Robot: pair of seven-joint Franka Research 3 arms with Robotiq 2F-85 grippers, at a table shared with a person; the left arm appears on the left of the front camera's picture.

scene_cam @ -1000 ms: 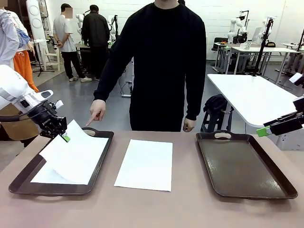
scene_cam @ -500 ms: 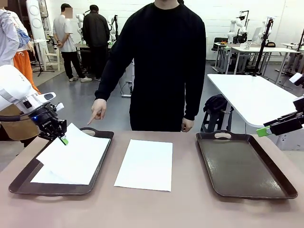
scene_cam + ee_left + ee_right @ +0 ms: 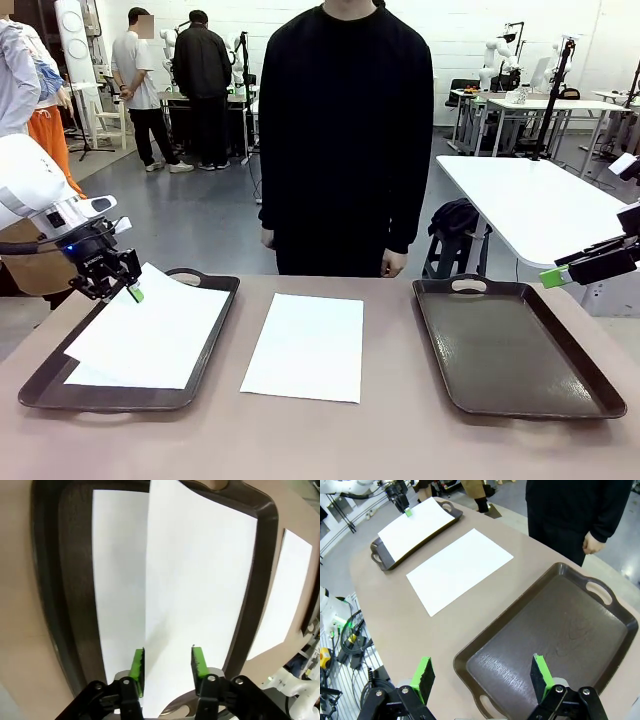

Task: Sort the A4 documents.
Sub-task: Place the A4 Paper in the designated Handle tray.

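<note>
Light and floppy, the middle A4 sheet point(image 3: 305, 345) wants an edge pinch at 6 o'clock; left gripper point(image 3: 168, 652) and right gripper point(image 3: 481, 662) both gape, gripping nothing.

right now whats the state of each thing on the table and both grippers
left gripper: open, fingers either side of one end of the top sheet
right gripper: open, holding nothing
left tray: holds two sheets
top sheet: loose, lying skewed over the lower sheet
lower sheet: flat in the left tray
middle sheet: flat on the table between the trays
right tray: empty
</note>
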